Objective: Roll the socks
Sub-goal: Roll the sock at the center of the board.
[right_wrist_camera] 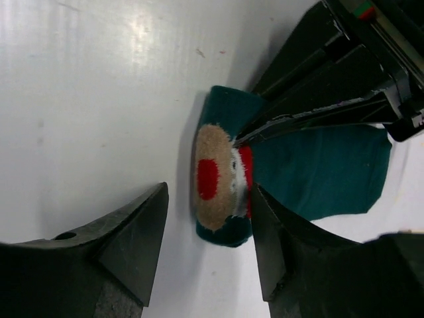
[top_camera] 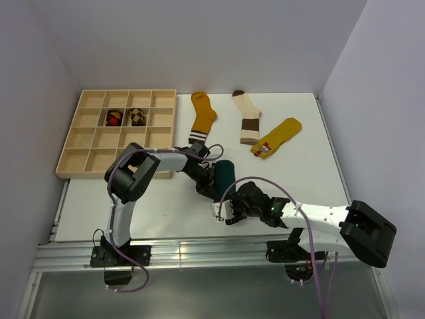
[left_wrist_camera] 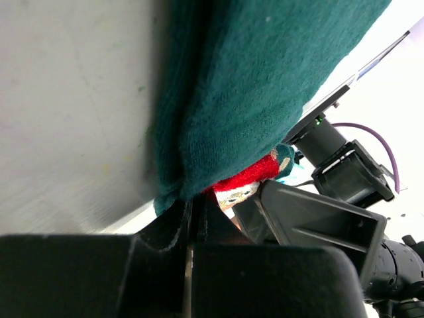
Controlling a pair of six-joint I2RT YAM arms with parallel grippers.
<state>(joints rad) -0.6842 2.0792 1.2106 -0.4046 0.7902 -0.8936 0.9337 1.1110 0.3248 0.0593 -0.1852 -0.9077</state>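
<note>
A teal sock (top_camera: 224, 174) lies at the middle of the table, its near end rolled into a short coil (right_wrist_camera: 222, 179) that shows a tan patch with a red dot. My left gripper (top_camera: 207, 185) is shut on the sock's edge (left_wrist_camera: 192, 207), just behind the coil. My right gripper (right_wrist_camera: 209, 193) is open and straddles the coil, with the right finger (right_wrist_camera: 268, 232) against it and the left finger (right_wrist_camera: 136, 238) apart. Flat at the back lie a mustard sock (top_camera: 201, 117), a cream sock with brown bands (top_camera: 248, 118) and a yellow sock with a red mark (top_camera: 277, 137).
A wooden compartment tray (top_camera: 93, 143) stands at the back left. Two rolled socks (top_camera: 115, 117) (top_camera: 137, 117) sit in neighbouring cells. Both arms crowd the table's near middle, and walls close in the back and sides.
</note>
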